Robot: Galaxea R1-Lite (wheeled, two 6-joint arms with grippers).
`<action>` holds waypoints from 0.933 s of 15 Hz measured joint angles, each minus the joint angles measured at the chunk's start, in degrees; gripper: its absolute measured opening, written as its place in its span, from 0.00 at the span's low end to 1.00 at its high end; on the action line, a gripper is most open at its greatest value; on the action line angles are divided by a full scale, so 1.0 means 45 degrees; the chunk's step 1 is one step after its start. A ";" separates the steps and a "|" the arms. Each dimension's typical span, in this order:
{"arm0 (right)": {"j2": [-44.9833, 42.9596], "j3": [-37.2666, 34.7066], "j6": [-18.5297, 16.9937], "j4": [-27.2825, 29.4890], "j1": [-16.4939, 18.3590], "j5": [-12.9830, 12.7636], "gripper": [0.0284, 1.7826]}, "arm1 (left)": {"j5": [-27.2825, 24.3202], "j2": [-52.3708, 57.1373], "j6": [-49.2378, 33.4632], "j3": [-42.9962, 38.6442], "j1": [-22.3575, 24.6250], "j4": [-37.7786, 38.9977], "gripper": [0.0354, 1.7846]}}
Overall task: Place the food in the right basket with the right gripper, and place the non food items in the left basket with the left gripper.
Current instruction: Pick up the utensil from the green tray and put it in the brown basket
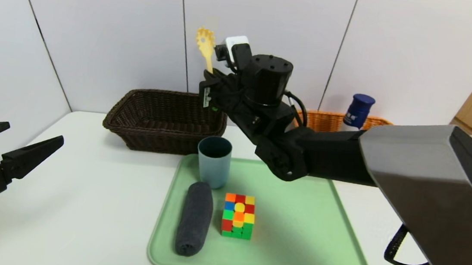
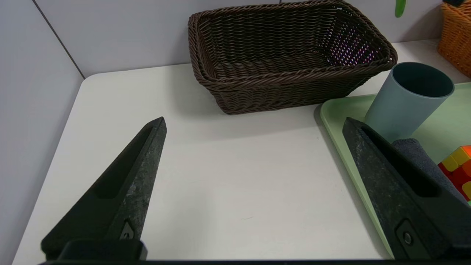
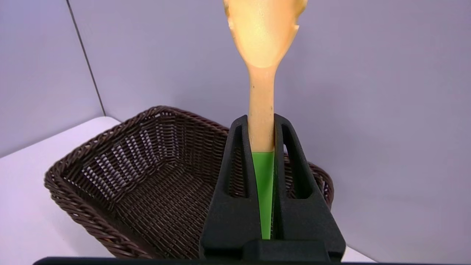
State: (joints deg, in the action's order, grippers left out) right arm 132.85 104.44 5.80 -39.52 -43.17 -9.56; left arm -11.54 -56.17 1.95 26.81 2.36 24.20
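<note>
Right gripper [image 1: 209, 87] up high over the dark basket [image 1: 163, 119], fingers clamped on the pasta spoon [image 1: 205, 49] where its yellow stem meets the green handle, head pointing up. Odd: the spoon is a non-food item, yet the right arm carries it. In the right wrist view the dark basket sits directly beyond the fingers, so the spoon is held in the air above it, touching nothing else.

Left gripper [image 1: 26, 149] is held up over the worktop's left edge, fingers wide apart, holding nothing.

On the green tray [image 1: 316, 244] at the worktop's front centre: cup [image 1: 213, 160] upright at the far-left corner, rolled towel [image 1: 194, 218] just in front of it, cube [image 1: 238, 216] just beside the towel, not touching. Orange basket [image 1: 328, 120] at the far right, mostly hidden by the right arm; bottle [image 1: 357, 111] stands up in it. No tin visible.

Step in hand, as I judge: dropping the spoon into the dark basket. Next move calls for lowering over the basket's middle, tilting so the long spoon lies inside, then parting the fingers. Cup, towel and cube remain for the left arm.
</note>
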 joint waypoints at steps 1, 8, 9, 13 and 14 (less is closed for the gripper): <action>0.0233 0.0122 0.0014 0.0043 0.0000 0.0011 0.07 | 0.0005 0.0005 -0.0005 -0.0011 -0.0005 0.0000 0.94; 0.0851 0.0287 0.0046 0.0851 0.0000 0.0098 0.07 | 0.0024 0.0000 -0.0011 -0.0060 -0.0005 0.0000 0.94; 0.0859 0.0287 0.0046 0.1000 0.0000 0.0087 0.16 | 0.0024 -0.0005 -0.0019 -0.0060 -0.0005 0.0000 0.94; 0.1146 0.1029 0.0046 0.0948 -0.0005 -0.0247 0.48 | 0.0019 -0.0016 -0.0043 -0.0070 -0.0005 0.0016 0.94; 0.1238 0.1273 0.0068 0.0951 0.0003 -0.0360 0.53 | 0.0024 -0.0016 -0.0038 -0.0070 -0.0005 0.0016 0.94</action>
State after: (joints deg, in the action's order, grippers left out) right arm 138.42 110.17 6.11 -35.24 -43.15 -11.18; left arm -11.43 -56.25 1.78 26.49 2.34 24.27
